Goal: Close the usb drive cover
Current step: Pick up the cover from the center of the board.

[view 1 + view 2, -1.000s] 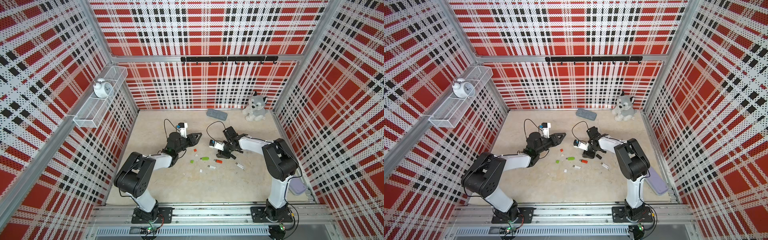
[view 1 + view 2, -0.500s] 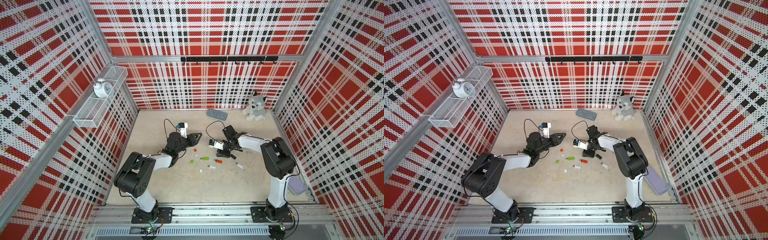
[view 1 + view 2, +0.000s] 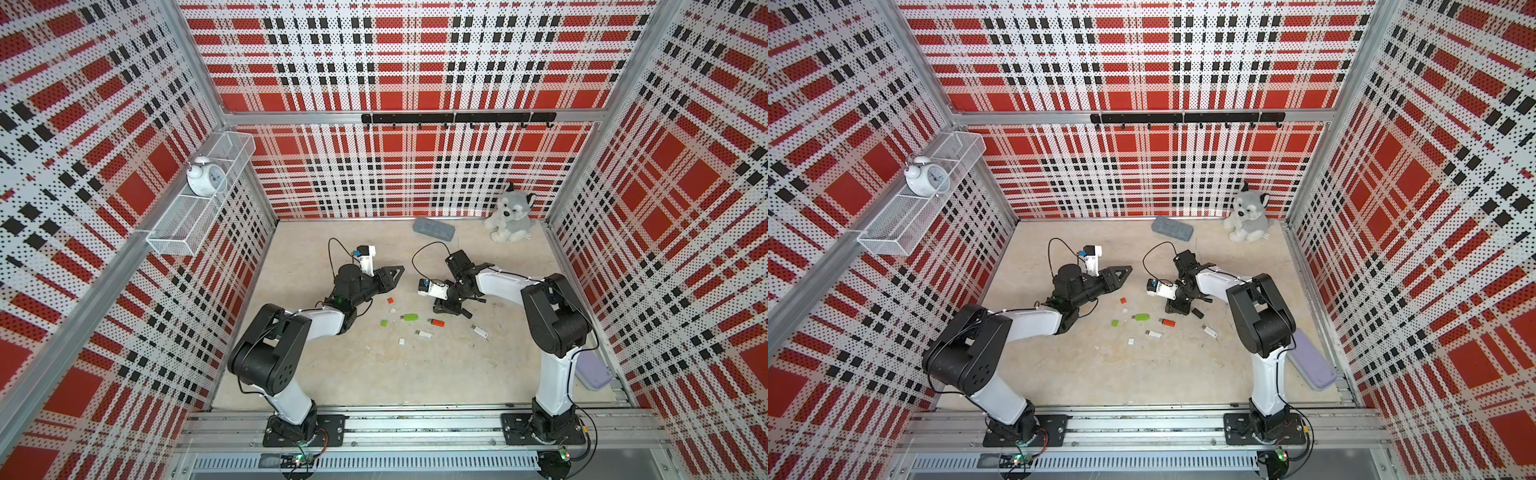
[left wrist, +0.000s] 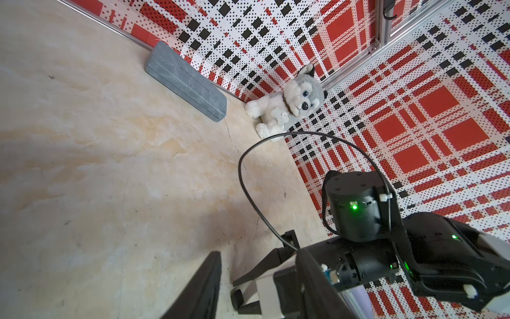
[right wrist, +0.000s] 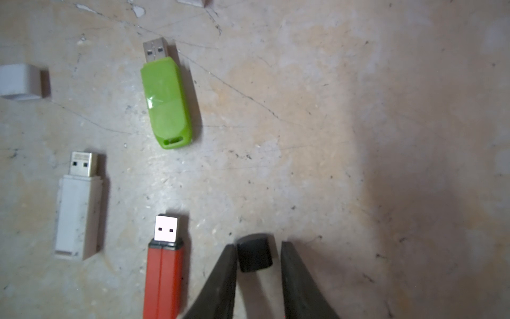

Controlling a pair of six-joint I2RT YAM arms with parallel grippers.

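A small black usb drive cover point(image 5: 254, 252) lies on the beige floor between the fingers of my right gripper point(image 5: 258, 245). One finger touches it and a narrow gap remains at the other, so the gripper is open. Beside it lie uncapped usb drives: a red one point(image 5: 164, 273), a white one point(image 5: 78, 210) and a green one point(image 5: 167, 102). In a top view the right gripper point(image 3: 446, 307) points down at the floor behind the red drive point(image 3: 436, 322). My left gripper point(image 3: 392, 274) hovers open and empty to the left.
Loose caps lie near the left gripper: red point(image 3: 390, 300), green point(image 3: 384, 322), white point(image 3: 401, 341). Another white drive point(image 3: 481, 331) lies right of the group. A grey case point(image 3: 433, 229) and plush husky point(image 3: 510, 214) sit at the back wall, a lilac box point(image 3: 592, 370) at front right.
The right gripper's fingers have narrowed around the black cover. The right arm has shifted only slightly and the left arm has not moved.
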